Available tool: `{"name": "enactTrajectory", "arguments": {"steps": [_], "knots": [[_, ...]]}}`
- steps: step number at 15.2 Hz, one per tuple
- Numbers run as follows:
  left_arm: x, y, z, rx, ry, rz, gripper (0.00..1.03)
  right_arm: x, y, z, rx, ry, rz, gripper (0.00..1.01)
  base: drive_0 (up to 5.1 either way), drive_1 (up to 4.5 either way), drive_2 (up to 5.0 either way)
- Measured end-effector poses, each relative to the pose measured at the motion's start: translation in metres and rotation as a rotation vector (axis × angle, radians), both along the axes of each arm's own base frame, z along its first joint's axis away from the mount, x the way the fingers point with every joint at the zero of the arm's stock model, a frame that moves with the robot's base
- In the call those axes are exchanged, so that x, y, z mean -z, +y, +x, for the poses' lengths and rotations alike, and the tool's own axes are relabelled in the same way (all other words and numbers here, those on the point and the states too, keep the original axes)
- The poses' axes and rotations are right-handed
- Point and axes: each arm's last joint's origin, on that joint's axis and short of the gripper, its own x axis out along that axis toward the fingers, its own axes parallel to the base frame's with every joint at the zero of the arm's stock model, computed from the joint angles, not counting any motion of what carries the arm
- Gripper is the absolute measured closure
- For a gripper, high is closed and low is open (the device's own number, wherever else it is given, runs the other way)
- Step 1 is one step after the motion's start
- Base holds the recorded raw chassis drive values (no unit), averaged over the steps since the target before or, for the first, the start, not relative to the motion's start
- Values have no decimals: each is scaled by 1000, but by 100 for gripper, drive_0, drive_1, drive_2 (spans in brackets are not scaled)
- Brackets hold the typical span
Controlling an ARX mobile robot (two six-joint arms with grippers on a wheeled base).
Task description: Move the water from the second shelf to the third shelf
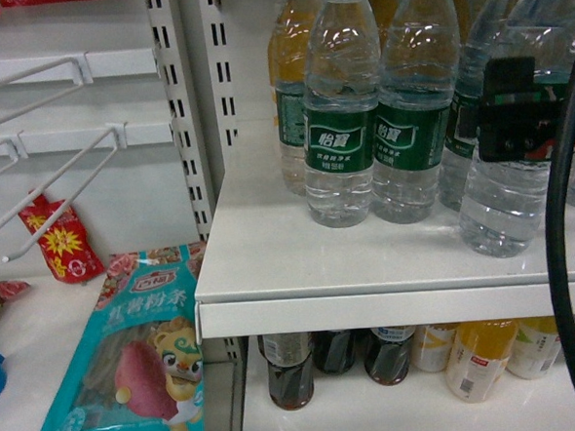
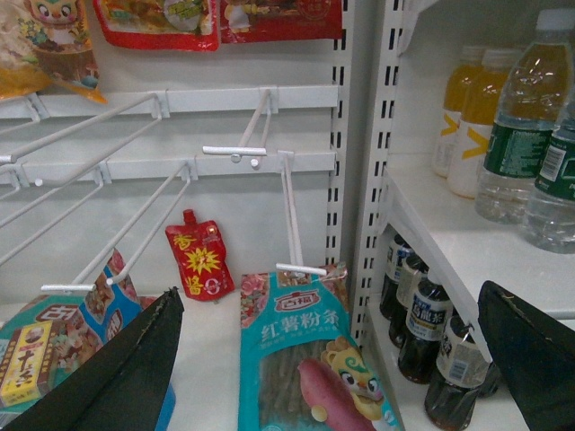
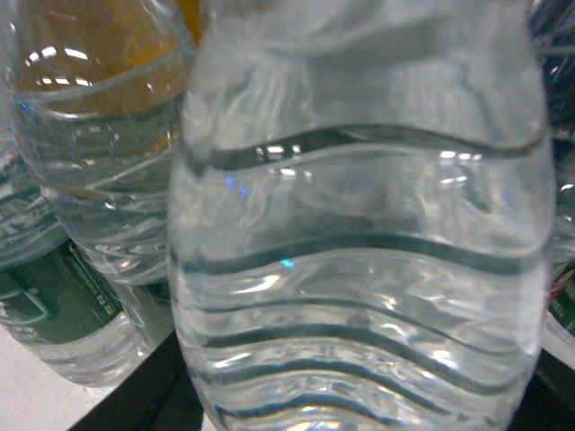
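The water is a clear ribbed bottle (image 1: 504,197) standing near the front right of the white shelf (image 1: 369,269), ahead of its row. My right gripper (image 1: 515,109) is clamped round its green-label band and hides most of the label. In the right wrist view the bottle (image 3: 359,269) fills the frame, with black fingers (image 3: 135,400) pressed against both lower sides. Two more green-labelled water bottles (image 1: 341,124) (image 1: 413,120) stand to its left. My left gripper (image 2: 323,377) is open and holds nothing, low in front of the hook panel; the head view does not show it.
Orange drink bottles (image 1: 288,59) stand behind the water row. Dark bottles (image 1: 290,367) and yellow drinks (image 1: 482,360) fill the shelf below. White peg hooks (image 1: 61,190), a red pouch (image 1: 62,239) and a teal noodle packet (image 1: 131,372) are at left. A black cable (image 1: 560,209) hangs at right.
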Motion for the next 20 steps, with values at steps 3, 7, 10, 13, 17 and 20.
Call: {"name": "enactTrajectory", "arguments": {"steps": [3,7,10,13,17,20], "knots": [[0,0,0,0,0,0,5,-2,-3,0,-5,1,4,2,0,0,0],[0,0,0,0,0,0,5,-12,-4,-5,-18,1,11,3,0,0,0],[0,0,0,0,0,0,5,-23,-6,-16,-41,-15,22,3,0,0,0],[0,0,0,0,0,0,5,-25,-9,-30,-52,9,20,3,0,0,0],[0,0,0,0,0,0,5,-34,-18,-62,-67,0,35,3,0,0,0],[0,0,0,0,0,0,5,-42,-24,-100,-63,-15,52,3,0,0,0]]}}
